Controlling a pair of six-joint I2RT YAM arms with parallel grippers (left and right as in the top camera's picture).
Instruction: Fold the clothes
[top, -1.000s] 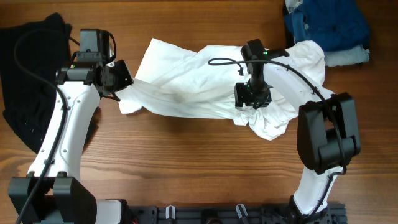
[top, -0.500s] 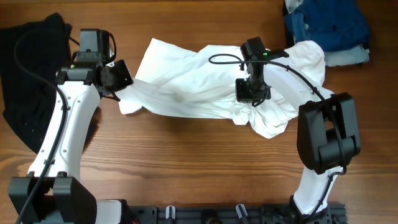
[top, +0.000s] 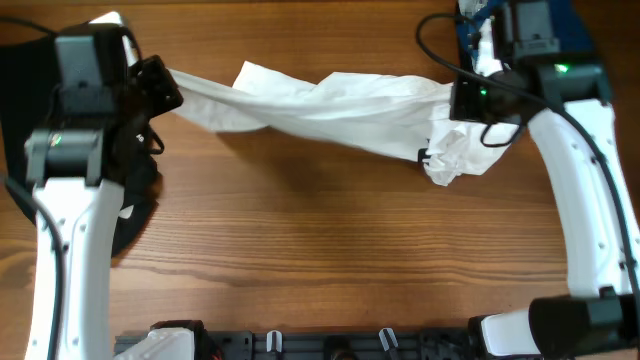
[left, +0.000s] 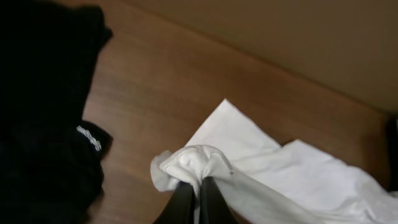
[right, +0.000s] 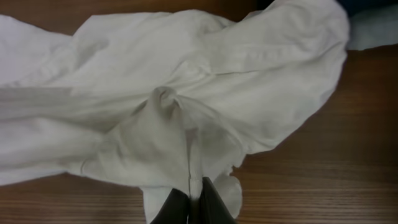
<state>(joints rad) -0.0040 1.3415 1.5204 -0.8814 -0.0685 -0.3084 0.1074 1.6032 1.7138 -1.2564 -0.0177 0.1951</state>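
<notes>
Thin, limp white T-shirt (top: 320, 100) sags between left gripper (left: 198, 185) and right gripper (right: 190, 190), each clenched on bunched cloth; likely light, wrinkly, best pinched at hems.

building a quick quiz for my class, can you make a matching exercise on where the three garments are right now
Things:
1 shirt
2 black garment
3 blue clothes

Places:
a far right corner of the table
b left edge, by the left arm
c stretched between the left tool and the right tool

Pairs: 1-c, 2-b, 3-a
</notes>
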